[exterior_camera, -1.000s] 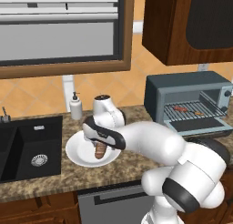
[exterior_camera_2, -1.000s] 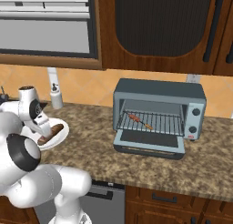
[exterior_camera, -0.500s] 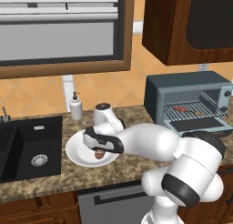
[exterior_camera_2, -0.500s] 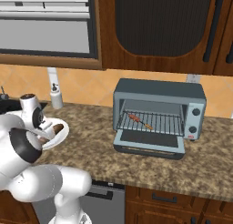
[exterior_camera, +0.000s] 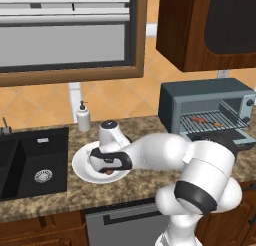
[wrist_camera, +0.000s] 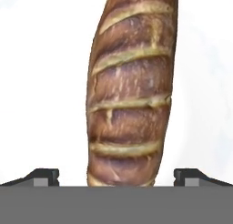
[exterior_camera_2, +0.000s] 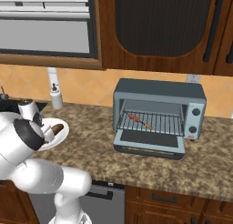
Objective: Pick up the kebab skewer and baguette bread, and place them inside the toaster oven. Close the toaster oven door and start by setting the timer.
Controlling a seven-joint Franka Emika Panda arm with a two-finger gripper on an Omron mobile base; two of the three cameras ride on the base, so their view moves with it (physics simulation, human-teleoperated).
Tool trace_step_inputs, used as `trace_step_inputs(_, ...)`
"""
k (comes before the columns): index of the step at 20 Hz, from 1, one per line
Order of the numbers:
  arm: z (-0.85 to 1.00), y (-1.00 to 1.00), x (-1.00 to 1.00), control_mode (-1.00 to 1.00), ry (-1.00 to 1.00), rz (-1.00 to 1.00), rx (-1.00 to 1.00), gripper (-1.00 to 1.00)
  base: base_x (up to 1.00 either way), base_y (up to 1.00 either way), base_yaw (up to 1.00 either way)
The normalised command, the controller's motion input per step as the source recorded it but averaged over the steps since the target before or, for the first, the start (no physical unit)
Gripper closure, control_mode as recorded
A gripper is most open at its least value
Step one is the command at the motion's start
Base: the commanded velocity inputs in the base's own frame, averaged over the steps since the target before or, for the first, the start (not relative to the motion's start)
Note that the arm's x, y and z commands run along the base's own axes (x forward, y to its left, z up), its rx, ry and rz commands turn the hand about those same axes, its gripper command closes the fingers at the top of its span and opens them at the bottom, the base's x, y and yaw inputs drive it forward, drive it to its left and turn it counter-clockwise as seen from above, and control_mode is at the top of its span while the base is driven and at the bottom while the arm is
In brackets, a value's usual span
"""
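The toaster oven (exterior_camera_2: 158,116), door down, holds the kebab skewer (exterior_camera_2: 140,121) on its rack; left of it, the baguette bread (wrist_camera: 129,89) lies on a white plate (exterior_camera: 82,166) between the wide-open gripper (wrist_camera: 116,177) fingers.

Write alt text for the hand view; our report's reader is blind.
A golden-brown baguette bread with scored crust lies lengthwise on a white plate, centred between the fingertips of the open end effector.
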Motion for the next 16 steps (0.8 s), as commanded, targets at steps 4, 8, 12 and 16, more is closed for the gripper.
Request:
trace_step_inputs(4,-0.19,0.0,0.06,-1.0,0.0,0.0,0.0,-1.0,0.0,0.0,0.0)
trace_step_inputs(8,-0.16,0.0,0.09,-1.0,0.0,0.0,0.0,-1.0,0.0,0.0,0.0)
trace_step_inputs(12,-0.09,0.0,0.01,-1.0,0.0,0.0,0.0,1.0,0.0,0.0,0.0)
trace_step_inputs(16,-0.02,-0.01,0.0,-1.0,0.0,0.01,0.0,1.0,0.0,0.0,0.0)
